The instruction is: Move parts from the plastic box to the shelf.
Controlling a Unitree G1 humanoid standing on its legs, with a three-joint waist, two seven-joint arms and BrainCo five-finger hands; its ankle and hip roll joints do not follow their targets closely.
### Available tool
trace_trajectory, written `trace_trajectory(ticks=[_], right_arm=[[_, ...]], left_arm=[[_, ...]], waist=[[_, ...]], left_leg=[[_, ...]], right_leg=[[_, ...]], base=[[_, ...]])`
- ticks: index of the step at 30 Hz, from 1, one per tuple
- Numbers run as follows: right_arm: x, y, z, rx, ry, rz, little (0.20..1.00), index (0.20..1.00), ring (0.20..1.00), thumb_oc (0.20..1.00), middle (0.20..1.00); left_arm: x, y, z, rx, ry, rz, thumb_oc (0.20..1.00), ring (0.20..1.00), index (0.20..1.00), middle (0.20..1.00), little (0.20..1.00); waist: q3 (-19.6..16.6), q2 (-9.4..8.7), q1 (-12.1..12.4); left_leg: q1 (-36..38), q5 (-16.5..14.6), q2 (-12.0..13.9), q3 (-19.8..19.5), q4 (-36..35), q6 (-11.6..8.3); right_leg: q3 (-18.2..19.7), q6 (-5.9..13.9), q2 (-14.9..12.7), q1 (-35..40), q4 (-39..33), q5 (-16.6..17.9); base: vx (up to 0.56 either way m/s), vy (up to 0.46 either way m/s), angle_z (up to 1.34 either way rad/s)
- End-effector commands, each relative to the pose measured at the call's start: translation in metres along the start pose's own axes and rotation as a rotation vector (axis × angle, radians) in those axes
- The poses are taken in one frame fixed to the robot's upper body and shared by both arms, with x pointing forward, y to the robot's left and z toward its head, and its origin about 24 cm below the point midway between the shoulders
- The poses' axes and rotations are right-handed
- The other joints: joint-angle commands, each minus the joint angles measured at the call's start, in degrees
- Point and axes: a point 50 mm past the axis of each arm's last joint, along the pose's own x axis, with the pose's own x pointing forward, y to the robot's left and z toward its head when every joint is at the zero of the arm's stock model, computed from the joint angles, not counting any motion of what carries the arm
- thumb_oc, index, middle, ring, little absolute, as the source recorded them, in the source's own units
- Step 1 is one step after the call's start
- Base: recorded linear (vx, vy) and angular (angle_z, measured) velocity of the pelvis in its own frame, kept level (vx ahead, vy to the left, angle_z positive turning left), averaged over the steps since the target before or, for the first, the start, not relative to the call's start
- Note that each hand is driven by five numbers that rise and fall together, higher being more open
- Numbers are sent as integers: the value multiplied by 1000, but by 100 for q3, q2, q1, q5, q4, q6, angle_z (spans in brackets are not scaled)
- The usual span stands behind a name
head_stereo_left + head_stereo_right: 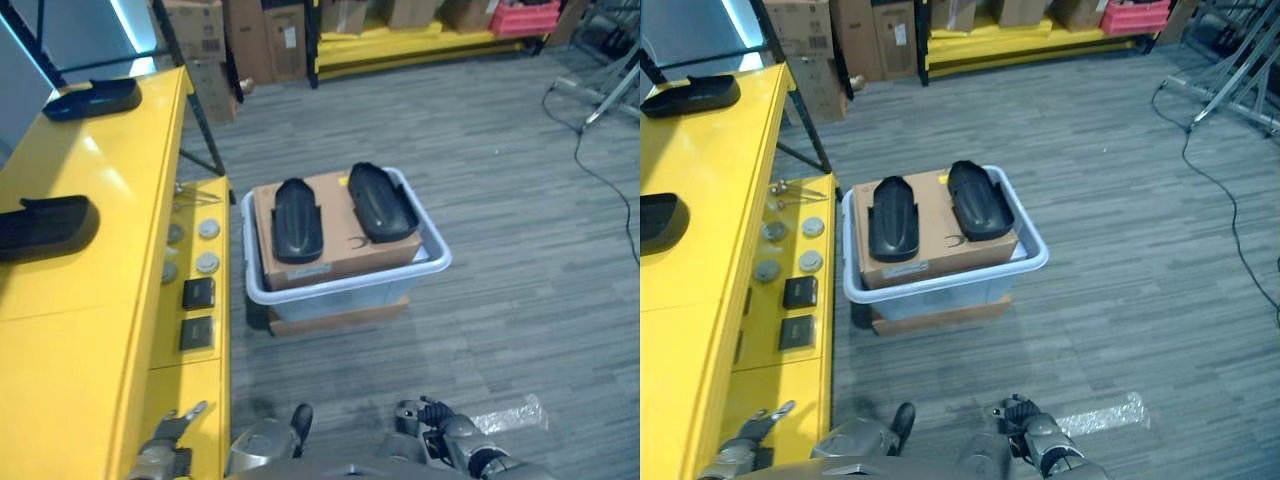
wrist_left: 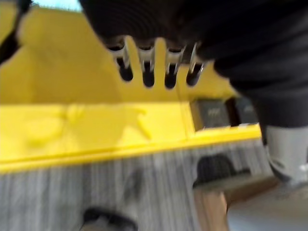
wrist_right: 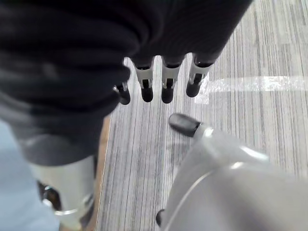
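Plainly, what we saw at that moment:
Parts: two black parts, a left one [image 1: 297, 220] and a right one [image 1: 380, 202], lay side by side on top of a cardboard box [image 1: 335, 262].
Plastic box: the cardboard box sat inside a pale plastic box [image 1: 432, 262] on the grey floor [image 1: 520, 200], just beside the yellow shelf.
Shelf: the yellow shelf [image 1: 90, 300] stood to our left and carried two more black parts, one near [image 1: 45, 226] and one farther back [image 1: 92, 98].
Left hand: our left hand [image 1: 165, 440] hung low beside the shelf's front edge; its fingers [image 2: 147, 67] were straight and released, holding nothing.
Right hand: our right hand [image 1: 440, 428] hung low over the floor; its fingers [image 3: 168, 84] were straight and relaxed, holding nothing.
Floor: a clear plastic strip [image 1: 510, 413] lay near the right hand.
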Motion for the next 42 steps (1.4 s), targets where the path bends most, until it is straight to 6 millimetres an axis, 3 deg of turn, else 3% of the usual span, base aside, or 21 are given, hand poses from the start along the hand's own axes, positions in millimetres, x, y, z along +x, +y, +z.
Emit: trace_trajectory(ticks=[1, 2, 4, 5, 6, 7, 8, 10, 11, 13, 17, 20, 23, 25, 28, 30, 33, 38, 42], right_arm=[[1, -30, 18, -46, -53, -69, 1000, 1000, 1000, 1000, 1000], [1, -30, 18, -46, -53, -69, 1000, 1000, 1000, 1000, 1000], [1, -38, 16, -11, -54, -106, 1000, 1000, 1000, 1000, 1000], [1, -39, 16, -10, -55, -107, 1000, 1000, 1000, 1000, 1000], [-1, -45, 11, 32, -49, -139, 1000, 1000, 1000, 1000, 1000], [-2, -50, 2, 47, -27, -165, 1000, 1000, 1000, 1000, 1000], [-2, -50, 1, 47, -26, -165, 1000, 1000, 1000, 1000, 1000], [-3, -52, -3, 54, -17, -175, 1000, 1000, 1000, 1000, 1000], [-4, -57, -8, 86, -8, -197, 1000, 1000, 1000, 1000, 1000], [-5, -61, -8, 126, -14, -217, 1000, 1000, 1000, 1000, 1000], [-4, -62, -3, 148, -35, -228, 1000, 1000, 1000, 1000, 1000], [-4, -60, 0, 169, -52, -226, 1000, 1000, 1000, 1000, 1000], [-4, -61, 16, 188, -100, -226, 1000, 1000, 1000, 1000, 1000], [-3, -58, 27, 221, -140, -213, 1000, 1000, 1000, 1000, 1000], [-5, -55, 39, 221, -198, -205, 1000, 1000, 1000, 1000, 1000], [-7, -54, 45, 213, -236, -212, 1000, 1000, 1000, 1000, 1000], [-8, -53, 52, 195, -265, -214, 1000, 1000, 1000, 1000, 1000], [-11, -55, 59, 185, -311, -220, 1000, 1000, 1000, 1000, 1000], [-10, -56, 55, 224, -298, -228, 1000, 1000, 1000, 1000, 1000]], left_arm=[[-1, -4, -2, -46, -3, 8, 1000, 1000, 1000, 1000, 1000], [-1, -4, -2, -46, -3, 8, 1000, 1000, 1000, 1000, 1000], [-3, -17, -9, -75, 27, -26, 1000, 1000, 1000, 1000, 1000], [-3, -17, -9, -75, 27, -27, 1000, 1000, 1000, 1000, 1000], [-3, -20, -8, -70, 29, -35, 1000, 1000, 1000, 1000, 1000], [-4, -25, -8, -57, 29, -52, 1000, 1000, 1000, 1000, 1000], [-4, -25, -8, -57, 29, -52, 1000, 1000, 1000, 1000, 1000], [-4, -27, -10, -42, 31, -66, 1000, 1000, 1000, 1000, 1000], [-6, -30, -14, -13, 41, -83, 1000, 1000, 1000, 1000, 1000], [-7, -30, -18, -5, 57, -82, 1000, 1000, 1000, 1000, 1000], [-9, -28, -30, 15, 94, -71, 1000, 1000, 1000, 1000, 1000], [-9, -24, -35, 41, 111, -66, 1000, 1000, 1000, 1000, 1000], [-7, -19, -26, 54, 80, -55, 1000, 1000, 1000, 1000, 1000], [-5, -15, -20, 70, 56, -45, 1000, 1000, 1000, 1000, 1000], [-3, -10, -13, 73, 25, -26, 1000, 1000, 1000, 1000, 1000], [-2, -8, -6, 74, -3, -19, 1000, 1000, 1000, 1000, 1000], [-2, -10, 1, 67, -29, -13, 1000, 1000, 1000, 1000, 1000], [-2, -24, 7, 60, -49, -46, 1000, 1000, 1000, 1000, 1000], [-4, -34, 5, 83, -44, -79, 1000, 1000, 1000, 1000, 1000]], waist=[[52, 171, 132], [52, 171, 131], [166, 108, 51], [165, 110, 40], [261, 24, -33], [265, -28, -83], [263, -25, -81], [244, -30, -91], [204, -3, -117], [181, 49, -119], [96, 161, -98], [0, 225, -155], [113, 298, -209], [182, 349, -274], [128, 311, -283], [95, 233, -328], [60, 183, -320], [-17, 117, -352], [-65, 101, -375]], left_leg=[[155, -712, 824, -286, 624, -288], [155, -713, 824, -287, 625, -288], [-296, -60, 861, -101, 1352, -404], [-309, -68, 855, -112, 1372, -404], [-683, 119, 932, 515, 1801, -429], [-895, -42, 932, 1096, 1812, -407], [-899, -51, 933, 1097, 1824, -405], [-965, -144, 852, 1288, 1655, -382], [-953, -205, 726, 1578, 1040, -314], [-906, -14, 679, 1742, 468, -293], [-531, 81, 705, 1527, -140, -231], [-203, -15, 629, 1453, -330, -58], [-36, -70, 569, 1471, -371, 134], [74, -99, 623, 1468, -445, 172], [221, -139, 625, 1471, -585, 123], [242, -196, 627, 1401, -588, 76], [275, -186, 692, 1359, -629, -9], [271, -31, 860, 1237, -732, -233], [304, -11, 927, 1200, -774, -286]], right_leg=[[-287, -9, 285, 279, -238, -38], [-289, -9, 285, 280, -238, -38], [-633, -181, 452, 665, -482, -209], [-645, -180, 451, 669, -486, -208], [-902, -294, 480, 854, -574, -274], [-1131, -343, 545, 984, -709, -322], [-1130, -342, 546, 984, -708, -324], [-1201, -340, 575, 1027, -732, -353], [-1293, -320, 652, 1049, -732, -379], [-1341, -294, 725, 1090, -732, -394], [-1355, -248, 841, 1122, -627, -483], [-1251, -155, 626, 1030, 103, -615], [-1020, 62, 405, 561, 1059, -346], [-822, 85, 414, 272, 1500, -282], [-939, -47, 542, 296, 849, -390], [-858, -117, 741, 341, -18, -299], [-800, -136, 822, 452, -233, -248], [-1142, -224, 903, 732, -504, -281], [-1218, -255, 976, 865, -679, -281]], base=[[149, -407, 36], [100, -386, -3], [68, -326, 12], [11, -297, 37], [35, -398, 31], [37, -397, 49], [71, -243, 80], [78, -70, 64], [122, -36, 20], [145, 3, 32], [150, 81, -21], [172, 198, -4], [69, 175, -15], [70, 86, -34], [154, -51, -4], [138, -159, -28], [129, -147, 17], [73, -106, 42], [39, -72, 17]])
